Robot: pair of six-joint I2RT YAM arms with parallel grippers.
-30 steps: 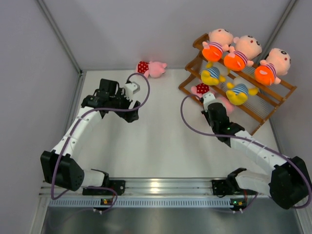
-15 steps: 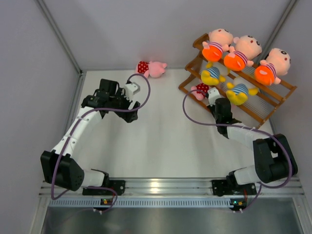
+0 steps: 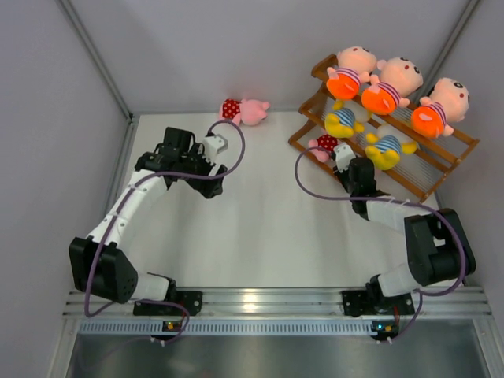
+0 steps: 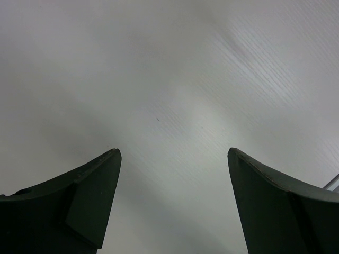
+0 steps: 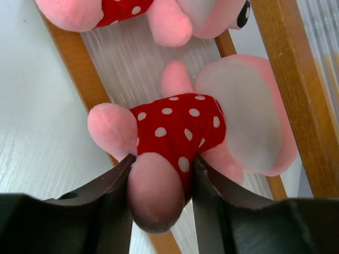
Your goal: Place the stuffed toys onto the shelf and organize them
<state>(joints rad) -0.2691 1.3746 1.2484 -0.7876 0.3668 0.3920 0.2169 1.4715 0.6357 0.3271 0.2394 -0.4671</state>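
Observation:
The brown wooden shelf stands at the far right. Three peach-headed toys lie on its top tier and two yellow toys on the middle tier. One pink polka-dot toy lies at the left end of the bottom tier; it also shows in the right wrist view. My right gripper is opening around the leg of a second pink toy, which lies over the bottom tier's slats. A third pink toy lies on the table at the back. My left gripper is open and empty above bare table.
Grey walls enclose the white table on the left, back and right. The shelf's brown rails run on both sides of the toy at my right gripper. An aluminium rail carries the arm bases at the near edge.
My right arm has reached further toward the shelf, bringing the held pink toy over the bottom tier beside the other pink toy. The left arm has shifted only slightly.

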